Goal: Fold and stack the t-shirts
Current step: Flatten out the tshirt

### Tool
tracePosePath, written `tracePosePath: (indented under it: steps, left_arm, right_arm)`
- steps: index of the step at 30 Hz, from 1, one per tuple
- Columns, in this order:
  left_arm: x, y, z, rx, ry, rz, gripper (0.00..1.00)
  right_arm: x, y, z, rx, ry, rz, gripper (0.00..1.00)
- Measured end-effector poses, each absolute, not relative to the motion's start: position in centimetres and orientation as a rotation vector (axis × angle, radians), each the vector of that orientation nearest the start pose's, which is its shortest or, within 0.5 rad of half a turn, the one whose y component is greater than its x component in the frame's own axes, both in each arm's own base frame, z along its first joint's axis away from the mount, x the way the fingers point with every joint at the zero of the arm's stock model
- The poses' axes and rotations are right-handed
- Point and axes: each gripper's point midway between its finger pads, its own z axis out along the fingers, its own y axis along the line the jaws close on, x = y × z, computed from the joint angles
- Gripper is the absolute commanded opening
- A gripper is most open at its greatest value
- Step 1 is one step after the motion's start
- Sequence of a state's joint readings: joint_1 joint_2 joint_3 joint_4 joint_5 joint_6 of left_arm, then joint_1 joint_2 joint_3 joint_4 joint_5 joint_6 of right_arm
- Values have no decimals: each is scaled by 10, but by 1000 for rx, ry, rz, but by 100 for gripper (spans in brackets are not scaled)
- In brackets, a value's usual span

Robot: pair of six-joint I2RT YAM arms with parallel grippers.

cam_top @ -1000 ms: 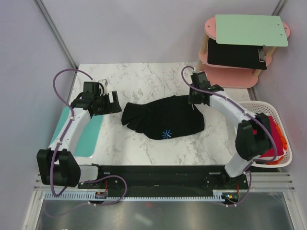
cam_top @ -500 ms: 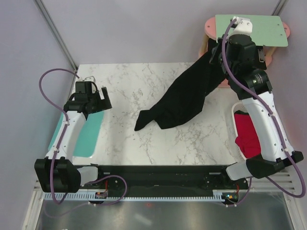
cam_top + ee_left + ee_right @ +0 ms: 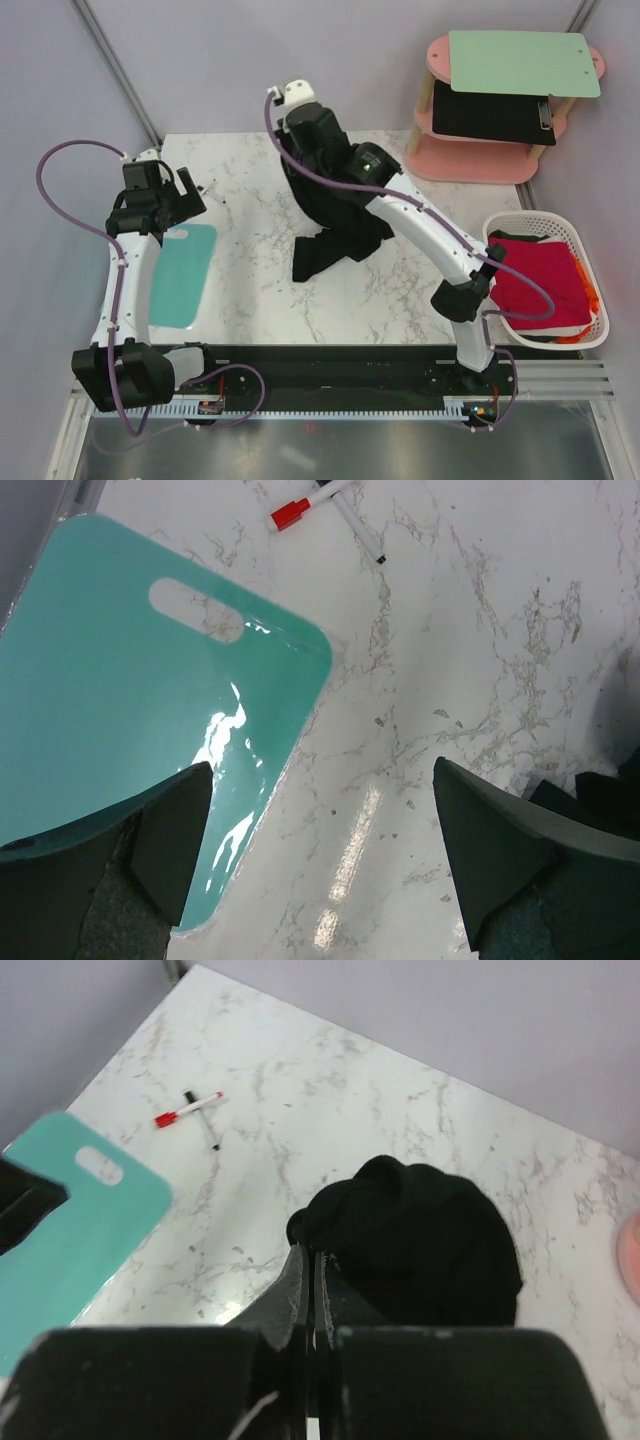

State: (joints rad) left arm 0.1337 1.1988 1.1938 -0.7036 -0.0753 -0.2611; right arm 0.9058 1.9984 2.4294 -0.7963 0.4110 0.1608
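The black t-shirt [image 3: 335, 215] hangs bunched from my right gripper [image 3: 300, 158] over the back middle of the marble table; its lower end rests on the table. In the right wrist view the right gripper [image 3: 310, 1256] is shut on a fold of the black t-shirt [image 3: 425, 1230]. My left gripper [image 3: 186, 192] is open and empty, above the table's left side by the teal cutting board. In the left wrist view the left gripper [image 3: 322, 772] is spread wide, with the black shirt's edge [image 3: 622, 775] at far right. The crimson-red t-shirt [image 3: 535, 285] and the orange fabric [image 3: 593, 298] lie in the basket.
The teal cutting board [image 3: 180, 275] lies at the table's left edge [image 3: 120, 700]. A red-capped marker [image 3: 300, 510] lies behind it. A white basket [image 3: 545, 222] stands at the right. A pink shelf [image 3: 480, 165] at back right holds a black clipboard [image 3: 490, 112] and a green board [image 3: 525, 62].
My right arm swung from the back right to the back middle, carrying the black t-shirt leftward. My left gripper moved left and back, away from the shirt.
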Motion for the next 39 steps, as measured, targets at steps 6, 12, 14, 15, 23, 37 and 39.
tracePosePath:
  steps: [6, 12, 14, 15, 23, 37, 39]
  left_arm:
    - [323, 50, 204, -505, 2269, 39, 97]
    - [318, 50, 181, -517, 2327, 56, 97]
    - [318, 50, 181, -518, 2328, 56, 97]
    - [318, 51, 181, -518, 2325, 56, 97]
    - [321, 51, 182, -517, 2314, 54, 97]
    - [315, -4, 160, -379, 2399, -234, 100]
    - [313, -27, 157, -308, 2420, -283, 100]
  right_arm:
    - [312, 446, 417, -588, 1724, 463, 0]
    - [296, 418, 490, -480, 1577, 571, 0]
    - [292, 391, 523, -406, 1511, 585, 0]
    - [290, 379, 536, -375, 1485, 584, 0]
    - [291, 256, 564, -82, 1408, 345, 0]
    - [361, 97, 222, 27, 2004, -340, 0]
    - [371, 89, 221, 71, 2011, -340, 0]
